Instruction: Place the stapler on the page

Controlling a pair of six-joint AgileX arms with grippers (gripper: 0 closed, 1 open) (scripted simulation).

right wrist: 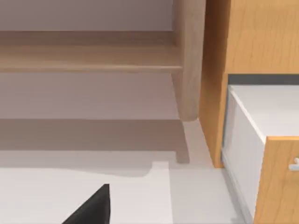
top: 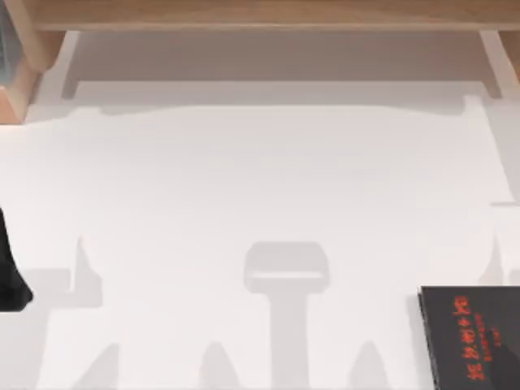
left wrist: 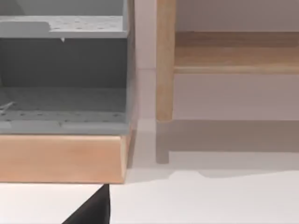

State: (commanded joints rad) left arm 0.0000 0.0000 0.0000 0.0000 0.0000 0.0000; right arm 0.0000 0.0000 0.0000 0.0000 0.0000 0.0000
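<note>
We see the page (top: 475, 333) flat at the table's (top: 260, 203) right, ready for a stapler; our pincers' state we cannot tell.

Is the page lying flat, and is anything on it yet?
Flat and bare: the page lies on the table at the top view's lower right, red characters up, partly past the edge of view.

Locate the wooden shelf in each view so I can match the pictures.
Top view: the wooden shelf runs along the picture's top edge.
Left wrist view: upper right, beside its upright post.
Right wrist view: upper left.
Shared landmark: the white table beneath it.
</note>
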